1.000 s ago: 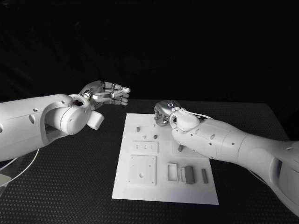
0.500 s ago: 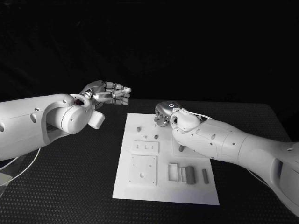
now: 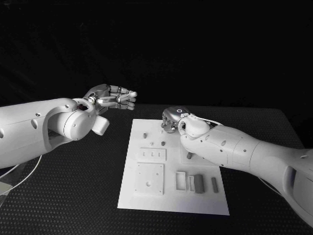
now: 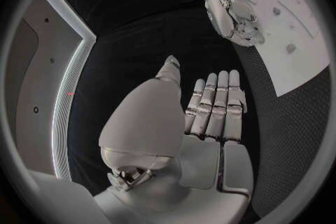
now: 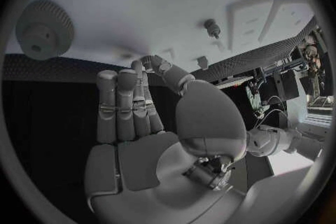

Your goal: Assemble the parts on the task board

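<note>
Right hand (image 3: 172,119) hovers low over the task board's (image 3: 146,193) far end, fingers loosely curled with nothing in them; the round gear (image 5: 43,28) lies just past its fingertips, probably the next pick. Left hand (image 3: 114,98) hangs off-board, fingers together, empty, farther away.

Left hand (image 4: 203,123) empty, fingers (image 4: 215,103) straight, near task board (image 4: 297,28).

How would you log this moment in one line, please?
left hand: open, off the task board | right hand: mostly closed, over board's far end | parts: lying unheld
</note>
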